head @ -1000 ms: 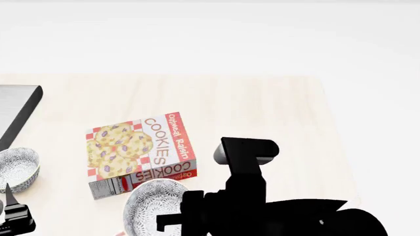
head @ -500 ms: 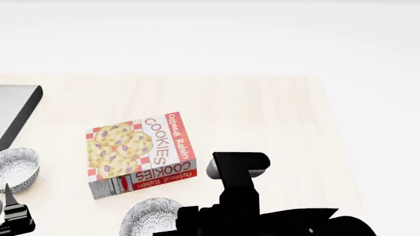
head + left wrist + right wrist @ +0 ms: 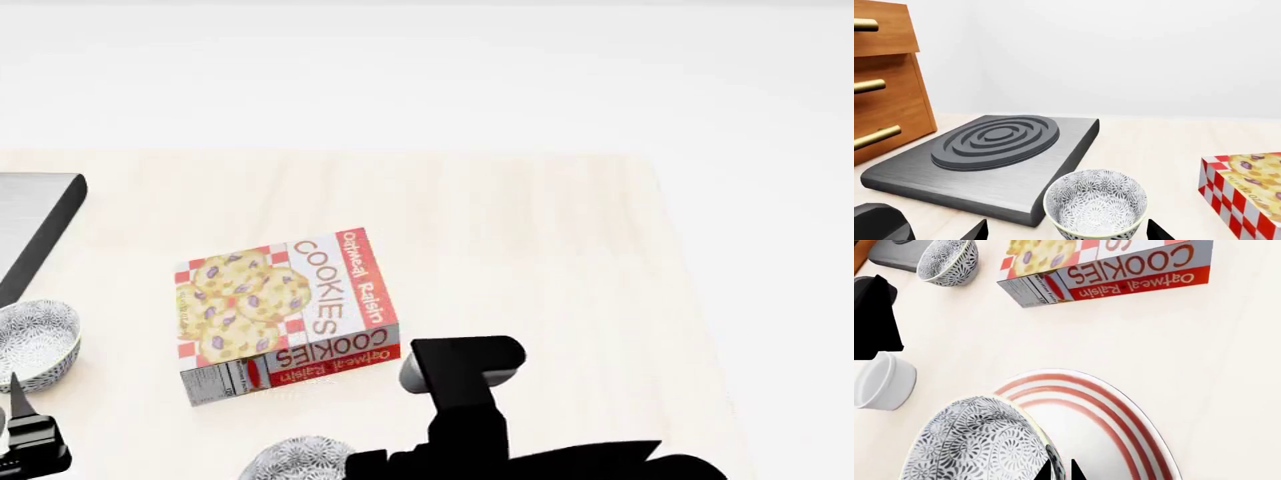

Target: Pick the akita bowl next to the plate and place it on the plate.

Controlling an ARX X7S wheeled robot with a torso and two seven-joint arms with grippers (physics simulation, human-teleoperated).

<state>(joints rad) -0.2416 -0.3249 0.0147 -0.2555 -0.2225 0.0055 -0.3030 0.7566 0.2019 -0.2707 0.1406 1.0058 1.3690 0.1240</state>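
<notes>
The akita bowl (image 3: 977,442), white with a fine grey-black pattern, is tilted over the near rim of the plate (image 3: 1121,432), a wide white plate with red rings. My right gripper (image 3: 1059,471) is shut on the bowl's rim, one fingertip inside and one outside. In the head view only the top of the bowl (image 3: 296,462) shows at the lower edge, beside my black right arm (image 3: 467,420); the plate is out of that view. My left gripper (image 3: 1067,236) stands open around a second patterned bowl (image 3: 1095,202) without touching it.
An oatmeal raisin cookie box (image 3: 287,310) lies mid-table, beyond the plate. A plain white cup (image 3: 881,380) sits near the plate. A grey burner plate (image 3: 994,150) and wooden drawers (image 3: 881,75) are behind the second bowl (image 3: 34,340).
My right arm has drawn back toward the near table edge with the bowl, which has sunk almost out of the head view. The left arm has not moved.
</notes>
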